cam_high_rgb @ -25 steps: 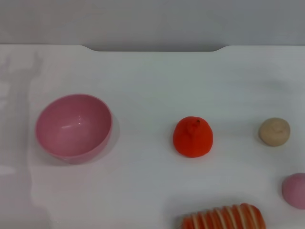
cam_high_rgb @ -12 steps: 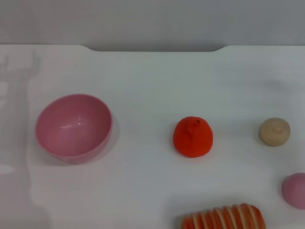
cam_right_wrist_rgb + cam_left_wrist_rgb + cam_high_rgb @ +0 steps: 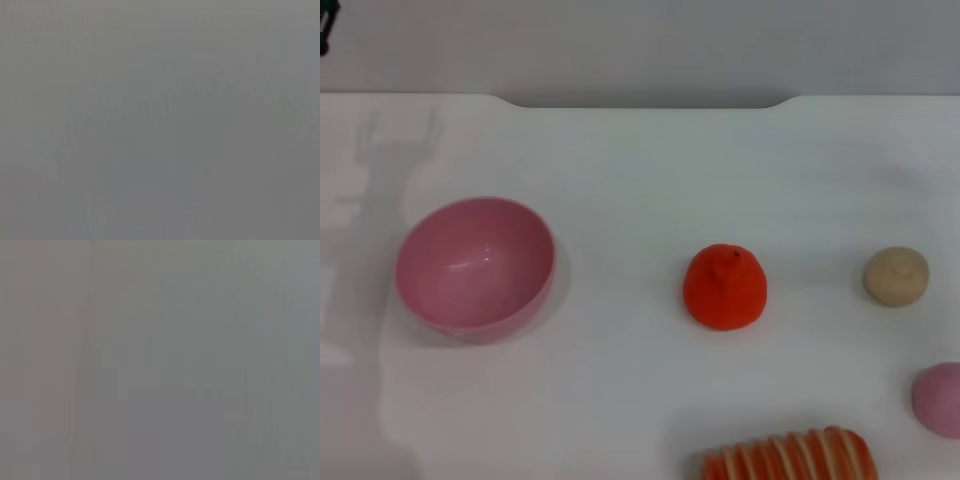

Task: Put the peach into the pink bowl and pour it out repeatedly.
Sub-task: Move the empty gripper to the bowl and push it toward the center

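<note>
The pink bowl [image 3: 475, 265] stands upright and empty at the left of the white table. The peach [image 3: 940, 398], pale pink and round, lies at the right edge of the head view, partly cut off. A small dark part of my left gripper [image 3: 324, 26] shows at the top left corner, far above and behind the bowl. My right gripper is out of view. Both wrist views show only plain grey.
An orange-red round fruit [image 3: 724, 286] sits mid-table. A beige lumpy ball [image 3: 896, 276] lies to its right, behind the peach. An orange-and-white striped item [image 3: 790, 455] lies at the front edge. The table's far edge [image 3: 640, 100] has a notch.
A dark part of my left gripper has come into the top left corner, and its shadow on the table's left side has shifted. The objects have not moved.
</note>
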`<state>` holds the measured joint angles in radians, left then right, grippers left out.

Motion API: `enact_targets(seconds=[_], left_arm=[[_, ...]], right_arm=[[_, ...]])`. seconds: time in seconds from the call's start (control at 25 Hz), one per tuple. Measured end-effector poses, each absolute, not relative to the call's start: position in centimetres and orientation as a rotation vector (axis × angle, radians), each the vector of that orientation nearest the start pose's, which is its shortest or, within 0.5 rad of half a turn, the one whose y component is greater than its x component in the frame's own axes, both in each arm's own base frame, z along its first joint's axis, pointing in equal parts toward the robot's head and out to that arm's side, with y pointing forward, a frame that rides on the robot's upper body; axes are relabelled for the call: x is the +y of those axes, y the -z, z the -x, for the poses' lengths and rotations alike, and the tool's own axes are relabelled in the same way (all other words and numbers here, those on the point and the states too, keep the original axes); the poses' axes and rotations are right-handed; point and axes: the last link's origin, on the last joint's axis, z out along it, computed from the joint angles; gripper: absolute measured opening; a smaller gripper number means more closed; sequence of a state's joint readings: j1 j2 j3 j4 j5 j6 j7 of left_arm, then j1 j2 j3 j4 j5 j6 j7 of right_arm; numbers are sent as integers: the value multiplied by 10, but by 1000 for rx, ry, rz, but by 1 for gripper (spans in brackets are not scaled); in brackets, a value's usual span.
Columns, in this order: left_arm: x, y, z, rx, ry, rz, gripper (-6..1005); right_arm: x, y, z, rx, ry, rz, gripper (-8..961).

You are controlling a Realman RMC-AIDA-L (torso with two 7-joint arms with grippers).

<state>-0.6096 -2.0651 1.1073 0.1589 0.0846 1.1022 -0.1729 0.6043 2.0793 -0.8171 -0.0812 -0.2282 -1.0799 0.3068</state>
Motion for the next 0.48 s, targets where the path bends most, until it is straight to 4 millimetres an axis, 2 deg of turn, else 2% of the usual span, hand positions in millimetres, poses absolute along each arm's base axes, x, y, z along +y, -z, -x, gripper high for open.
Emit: enact_targets(seconds=[0.2,0.48], left_arm=[[404,-50,301,-379,653,1425,814],[405,-47,300,-369,632,1439,814]], right_arm=[[385,-57,-335,671,-803,1219,650],[386,-59,-335,666,-805,1215,649]])
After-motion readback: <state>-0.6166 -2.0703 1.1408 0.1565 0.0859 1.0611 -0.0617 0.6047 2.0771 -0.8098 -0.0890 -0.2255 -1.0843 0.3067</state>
